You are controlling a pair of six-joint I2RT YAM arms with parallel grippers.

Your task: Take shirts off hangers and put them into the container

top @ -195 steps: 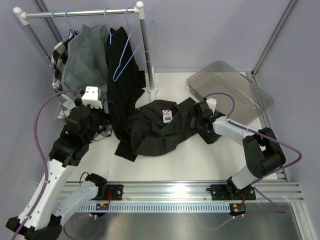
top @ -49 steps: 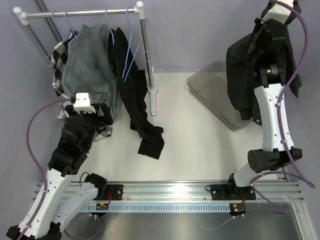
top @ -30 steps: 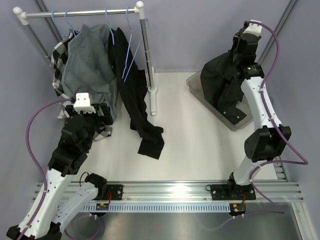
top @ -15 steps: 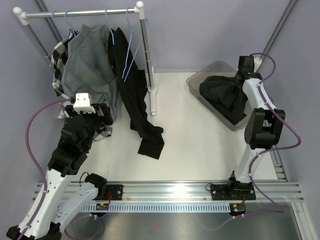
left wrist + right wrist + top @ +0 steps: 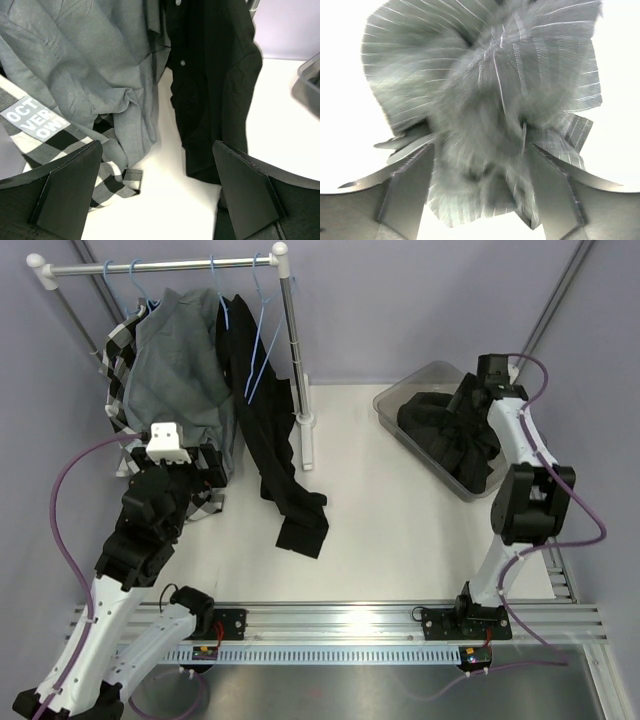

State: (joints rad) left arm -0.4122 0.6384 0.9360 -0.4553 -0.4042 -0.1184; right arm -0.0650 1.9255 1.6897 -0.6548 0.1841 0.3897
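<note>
From above, the bunched black shirt (image 5: 445,435) lies in the container (image 5: 395,400) under the right claw (image 5: 464,405), the hanging black shirt (image 5: 265,420) trailing onto the tabletop (image 5: 400,530); the left wrist shows the left claw (image 5: 156,146) wide and empty; the right wrist shows that claw's fingers (image 5: 407,190) spread around blurred cloth.

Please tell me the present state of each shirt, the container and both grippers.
First black shirt: bunched inside the tub, off any hanger.
Container: upright, holding that shirt.
Second black shirt: hanging from the rack, its tail on the table.
Grey shirt: hanging from the rack.
Checked shirt: hanging, partly behind the grey one.
Left gripper: open, empty.
Right gripper: open, over the first shirt.
</note>
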